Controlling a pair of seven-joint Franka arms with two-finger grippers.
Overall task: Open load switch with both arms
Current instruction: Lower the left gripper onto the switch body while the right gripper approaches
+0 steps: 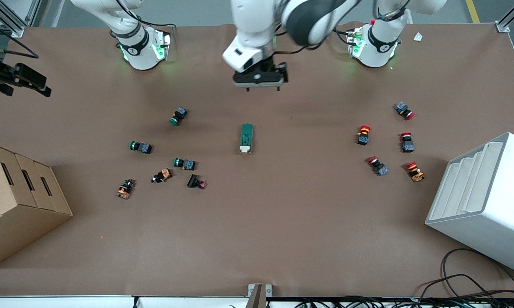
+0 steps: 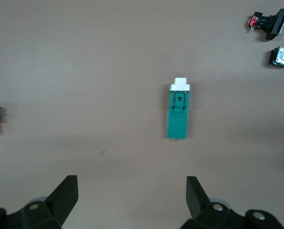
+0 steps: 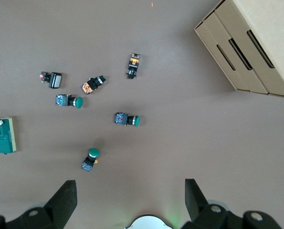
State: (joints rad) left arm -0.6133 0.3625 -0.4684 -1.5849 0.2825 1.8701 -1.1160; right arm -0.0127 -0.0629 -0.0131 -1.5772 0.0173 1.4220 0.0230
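A: Where was the load switch [image 1: 246, 138]?
B: Flat on mid-table, untouched, white toggle end toward the front camera. Left gripper [image 1: 261, 88] hung over bare table just short of it, fingers wide, holding nothing. Probably lining up.
A: Right gripper [image 3: 128, 198]?
B: Also spread wide, empty, waiting up over its own base.
A: Containers?
B: Cardboard box [image 1: 17, 201] and white bin [image 1: 492, 201]; contents not visible.

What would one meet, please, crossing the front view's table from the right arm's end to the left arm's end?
Cardboard box → green-capped push buttons → load switch → red-capped push buttons → white rack.
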